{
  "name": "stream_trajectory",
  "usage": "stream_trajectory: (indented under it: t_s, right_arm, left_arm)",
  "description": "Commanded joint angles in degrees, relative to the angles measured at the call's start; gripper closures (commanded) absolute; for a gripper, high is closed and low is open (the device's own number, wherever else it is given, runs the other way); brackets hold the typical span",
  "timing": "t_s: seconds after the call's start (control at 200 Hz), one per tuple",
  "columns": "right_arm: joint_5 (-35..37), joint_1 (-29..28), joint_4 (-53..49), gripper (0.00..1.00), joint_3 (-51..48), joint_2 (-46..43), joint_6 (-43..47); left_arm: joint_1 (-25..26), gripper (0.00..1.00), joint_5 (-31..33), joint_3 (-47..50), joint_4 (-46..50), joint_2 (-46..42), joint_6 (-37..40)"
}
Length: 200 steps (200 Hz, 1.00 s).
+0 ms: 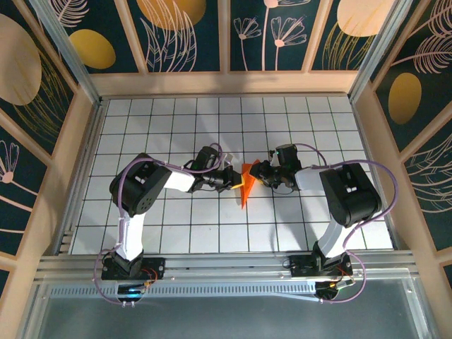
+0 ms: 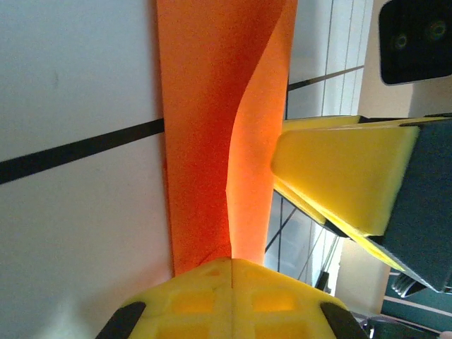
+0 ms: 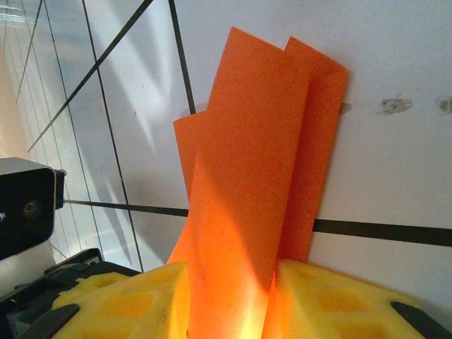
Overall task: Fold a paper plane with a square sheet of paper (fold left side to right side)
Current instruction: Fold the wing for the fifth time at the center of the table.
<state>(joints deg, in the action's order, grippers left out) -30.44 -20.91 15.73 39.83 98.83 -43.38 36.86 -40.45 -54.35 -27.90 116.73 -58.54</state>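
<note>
The square sheet of paper is folded into a narrow orange paper plane (image 1: 246,185) that stands up off the white grid table between the two arms. My left gripper (image 1: 234,179) pinches it from the left. In the left wrist view the yellow jaws (image 2: 232,263) are pressed together, and the creased paper (image 2: 205,141) runs out from between them. My right gripper (image 1: 258,175) is open around the paper from the right. In the right wrist view the layered paper (image 3: 261,141) stands between both yellow pads of that gripper (image 3: 233,296). One of the right gripper's fingers (image 2: 339,176) sits close beside the paper.
The white table (image 1: 176,127) with black grid lines is boxed in by wooden walls (image 1: 226,83) at the back and sides. A metal rail (image 1: 226,265) runs along the near edge by the arm bases.
</note>
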Motion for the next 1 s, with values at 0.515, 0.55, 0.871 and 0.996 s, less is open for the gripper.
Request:
stream_trajectory:
  t_s: [0.515,0.55,0.871,0.996]
  right_arm:
    - [3.0,-1.4,-2.2,0.63,0.9,2.0,2.8]
    - [2.8,-1.4,-2.1,0.63,0.9,1.8,2.7]
    - [2.9,-1.3,-2.1,0.63,0.8,-1.4,2.5]
    - [3.4,-1.0,-2.4,0.63,0.3,-2.6,2.5]
  left_arm:
    - [0.0,1.00,4.2,-3.7,7.3,3.2,5.2]
    - [0.0,1.00,4.5,-3.5,7.7,3.1,5.5]
    - [-0.1,1.00,8.1,-4.2,12.7,3.6,8.4]
    - [0.0,1.00,9.3,-5.0,14.5,3.8,9.5]
